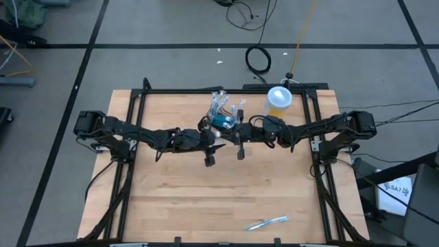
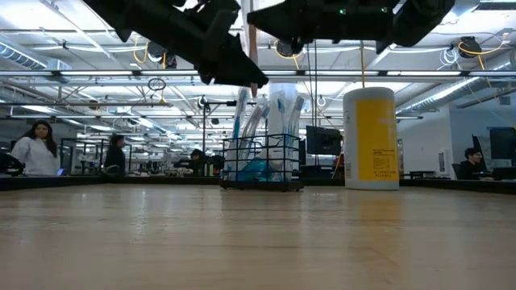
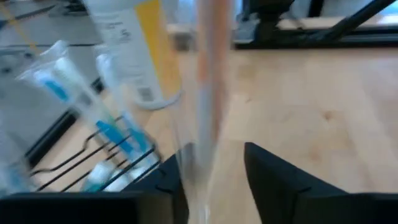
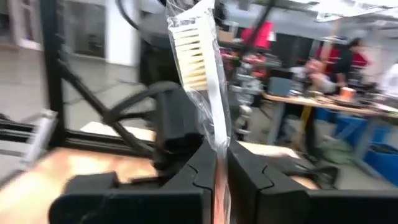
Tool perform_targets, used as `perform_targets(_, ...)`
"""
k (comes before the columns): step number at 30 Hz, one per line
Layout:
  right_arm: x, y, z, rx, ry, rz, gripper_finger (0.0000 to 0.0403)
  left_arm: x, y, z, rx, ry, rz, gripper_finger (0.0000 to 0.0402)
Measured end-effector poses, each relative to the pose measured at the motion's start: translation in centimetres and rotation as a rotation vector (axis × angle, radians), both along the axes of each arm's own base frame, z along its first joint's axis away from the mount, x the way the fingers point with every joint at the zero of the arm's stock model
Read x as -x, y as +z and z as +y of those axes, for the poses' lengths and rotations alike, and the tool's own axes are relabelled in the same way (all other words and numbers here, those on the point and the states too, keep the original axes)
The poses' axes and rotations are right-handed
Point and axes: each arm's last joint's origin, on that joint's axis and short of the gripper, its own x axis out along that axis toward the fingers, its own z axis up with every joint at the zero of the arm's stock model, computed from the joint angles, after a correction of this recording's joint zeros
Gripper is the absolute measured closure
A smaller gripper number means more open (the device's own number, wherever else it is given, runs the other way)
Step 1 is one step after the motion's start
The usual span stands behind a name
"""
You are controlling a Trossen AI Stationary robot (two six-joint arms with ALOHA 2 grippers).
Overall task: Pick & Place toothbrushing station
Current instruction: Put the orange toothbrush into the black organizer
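A wrapped toothbrush [image 4: 198, 68] is clamped by the right gripper [image 4: 221, 177]; the handle is hanging down. The left gripper [image 3: 214, 180] is parted around it, at nine o'clock.

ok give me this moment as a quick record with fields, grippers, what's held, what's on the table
left gripper: over the table's middle beside the basket, jaws apart around a wrapped toothbrush
right gripper: meets the left one above the table, jaws shut on the same wrapped toothbrush, bristles up
basket: black wire, near the far edge, wrapped toothbrushes standing in it
white canister: upright beside the basket, white lid
spare toothbrush: wrapped, lying flat near the front edge
table: bare wood
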Motion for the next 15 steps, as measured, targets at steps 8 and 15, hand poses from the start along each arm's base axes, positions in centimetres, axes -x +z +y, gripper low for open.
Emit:
perform_targets(8, 2.7, -1.1, -0.8, 0.088, -0.301, 0.024, 0.039, 0.4, -0.5, 0.4, -0.074, 0.151, 0.063, 0.0193)
perform_targets(15, 4.0, -2.6, -1.6, 0.06, -0.398, 0.028, 0.039, 0.4, -0.6, 1.1, -0.076, 0.167, 0.07, 0.0167)
